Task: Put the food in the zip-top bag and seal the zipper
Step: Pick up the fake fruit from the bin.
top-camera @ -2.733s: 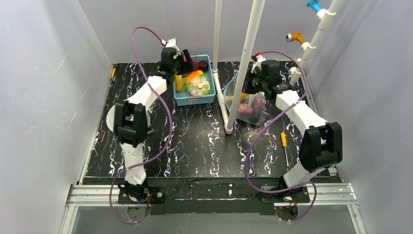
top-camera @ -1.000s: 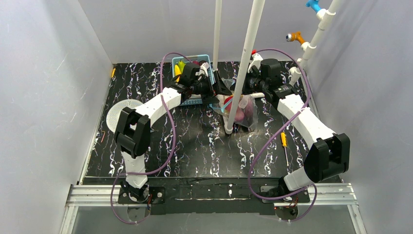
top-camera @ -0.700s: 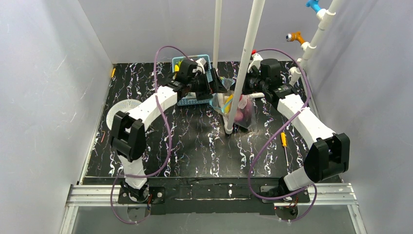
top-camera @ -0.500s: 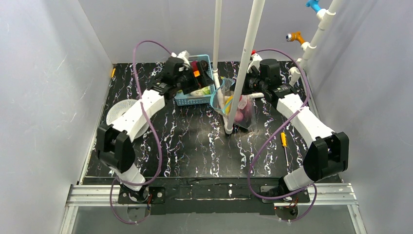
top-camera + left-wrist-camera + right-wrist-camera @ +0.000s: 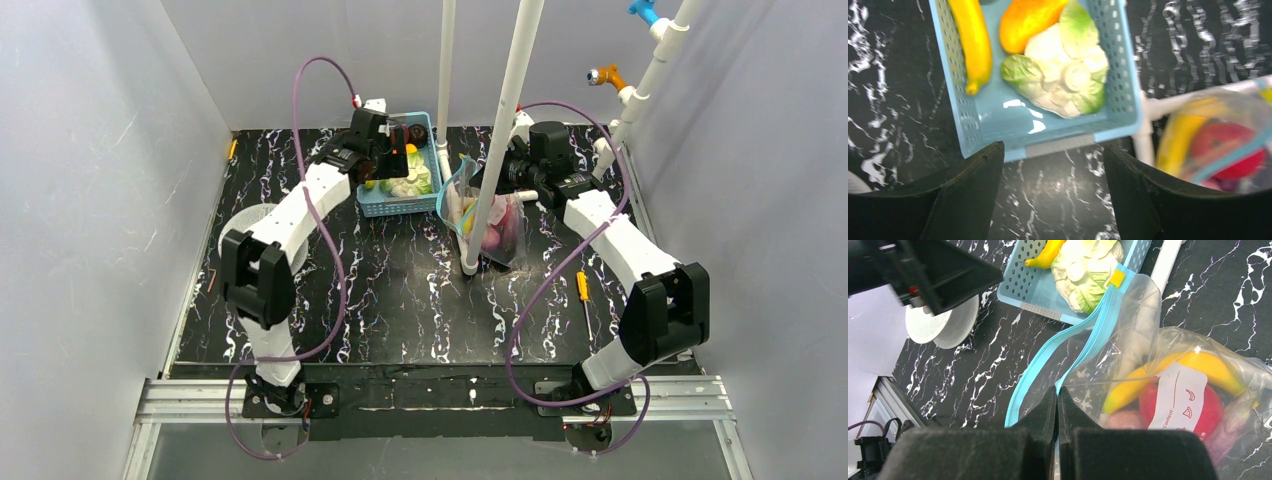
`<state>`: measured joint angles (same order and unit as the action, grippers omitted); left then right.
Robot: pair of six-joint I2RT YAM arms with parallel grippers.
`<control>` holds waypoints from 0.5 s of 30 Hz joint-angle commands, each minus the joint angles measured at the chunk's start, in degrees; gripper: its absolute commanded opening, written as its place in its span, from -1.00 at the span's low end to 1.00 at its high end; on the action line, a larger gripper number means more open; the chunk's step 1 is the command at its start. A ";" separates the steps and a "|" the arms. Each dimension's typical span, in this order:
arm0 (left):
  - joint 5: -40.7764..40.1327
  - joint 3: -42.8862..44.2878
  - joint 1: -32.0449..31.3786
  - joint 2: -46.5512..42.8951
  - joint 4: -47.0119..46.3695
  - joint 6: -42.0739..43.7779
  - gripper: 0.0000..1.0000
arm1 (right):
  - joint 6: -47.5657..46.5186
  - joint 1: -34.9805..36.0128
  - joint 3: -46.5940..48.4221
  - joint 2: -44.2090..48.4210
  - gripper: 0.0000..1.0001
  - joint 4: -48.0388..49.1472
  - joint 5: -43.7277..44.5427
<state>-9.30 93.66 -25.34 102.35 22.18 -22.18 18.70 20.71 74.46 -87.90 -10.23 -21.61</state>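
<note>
We're pinching zip-top bag (image 5: 1148,355) rim with right gripper (image 5: 1057,392), fingers pressed together, holding mouth open near table (image 5: 400,290) far edge. Left gripper (image 5: 1053,150) spread, empty, hovering over basket (image 5: 1128,90), likely targeting banana (image 5: 973,40). Apple (image 5: 1215,410) already bagged.

From above, the white pole (image 5: 497,150) hides the middle of your zip-top bag (image 5: 513,228). On your left wrist view the bag is blurred and cut by the right edge; the basket (image 5: 993,125) runs off the top.
</note>
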 commanded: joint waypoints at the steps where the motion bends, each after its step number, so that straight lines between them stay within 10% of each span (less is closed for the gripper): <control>1: -6.83 8.32 -0.25 6.27 8.65 10.65 0.31 | -0.17 -0.24 1.11 -0.71 -0.97 2.04 -0.21; 15: -15.91 26.94 -0.69 26.63 14.90 31.48 0.20 | -0.28 -1.49 1.33 -3.53 -0.97 2.66 -1.15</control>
<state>-20.96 117.36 -25.39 127.17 35.02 -0.77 18.70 19.90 74.46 -90.77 -10.06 -21.93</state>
